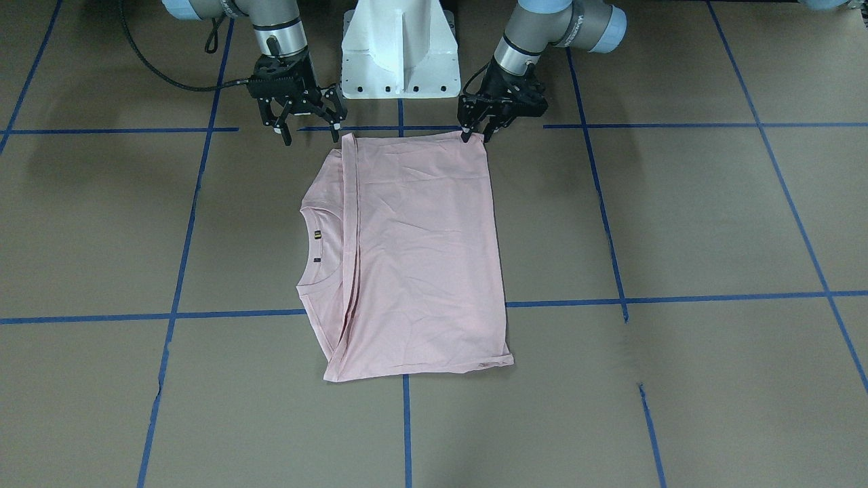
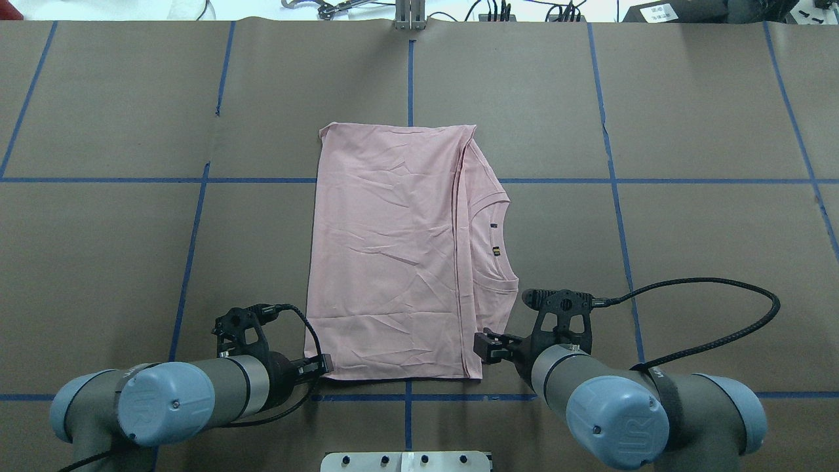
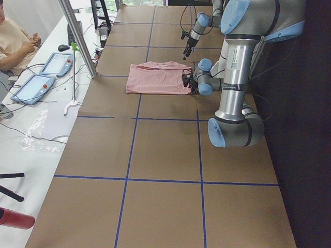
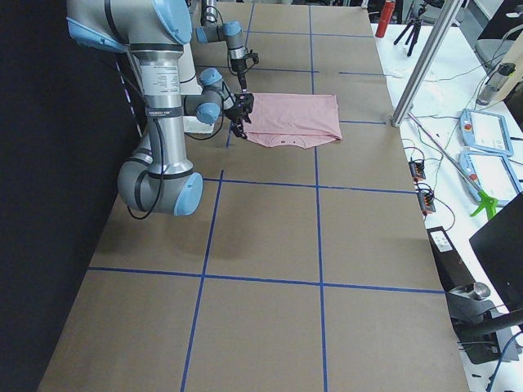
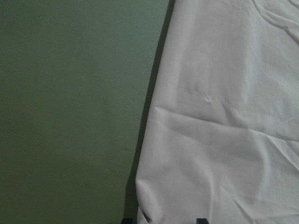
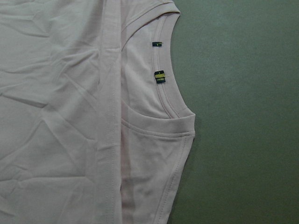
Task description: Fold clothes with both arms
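The clothes are one pale pink T-shirt, lying flat and folded lengthwise, its collar toward my right side. Its print is hidden. My left gripper is low at the shirt's near left corner, open, and the wrist view shows the folded edge between the fingertips. My right gripper hangs wide open just off the near right corner, above the table and holding nothing. The side views show both arms reaching in to the shirt.
The white pedestal base stands just behind the shirt's near edge. Brown table paper carries blue tape lines. A side table with tablets, a metal post and a seated person lies beyond the far edge.
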`<state>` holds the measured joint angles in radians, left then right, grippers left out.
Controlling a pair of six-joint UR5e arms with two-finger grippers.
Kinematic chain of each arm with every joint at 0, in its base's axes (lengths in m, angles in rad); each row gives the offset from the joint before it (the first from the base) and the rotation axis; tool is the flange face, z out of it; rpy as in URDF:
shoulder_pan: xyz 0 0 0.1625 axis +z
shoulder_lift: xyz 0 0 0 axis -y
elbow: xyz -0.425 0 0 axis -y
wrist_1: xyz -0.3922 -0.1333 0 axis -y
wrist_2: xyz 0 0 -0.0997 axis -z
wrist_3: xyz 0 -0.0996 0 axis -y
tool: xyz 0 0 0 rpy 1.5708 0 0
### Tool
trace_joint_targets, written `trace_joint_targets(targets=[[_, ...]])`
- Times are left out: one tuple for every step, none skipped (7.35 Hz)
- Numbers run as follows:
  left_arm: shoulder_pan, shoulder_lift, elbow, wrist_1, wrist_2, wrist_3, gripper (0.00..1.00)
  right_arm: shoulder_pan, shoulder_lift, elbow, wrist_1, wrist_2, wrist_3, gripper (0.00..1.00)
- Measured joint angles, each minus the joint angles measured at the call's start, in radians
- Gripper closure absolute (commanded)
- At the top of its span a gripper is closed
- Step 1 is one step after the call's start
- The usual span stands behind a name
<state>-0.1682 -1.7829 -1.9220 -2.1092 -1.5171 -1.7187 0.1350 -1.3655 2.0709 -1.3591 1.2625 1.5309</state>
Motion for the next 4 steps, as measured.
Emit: trace_joint_targets(targets=[[0.000, 0.000, 0.001, 0.000, 0.000, 0.000, 0.68, 0.000, 0.000, 0.000, 0.000, 0.000, 0.000, 0.00], [0.001, -0.001, 0.002, 0.000, 0.000, -0.001, 0.94, 0.000, 0.000, -0.001, 0.000, 0.000, 0.000, 0.00], [0.002, 0.000, 0.002, 0.000, 0.000, -0.003, 1.00, 0.000, 0.001, -0.001, -0.001, 0.000, 0.000, 0.00], [0.004, 0.001, 0.001, 0.000, 0.000, -0.003, 1.00, -0.003, 0.004, -0.004, -0.001, 0.000, 0.005, 0.06]])
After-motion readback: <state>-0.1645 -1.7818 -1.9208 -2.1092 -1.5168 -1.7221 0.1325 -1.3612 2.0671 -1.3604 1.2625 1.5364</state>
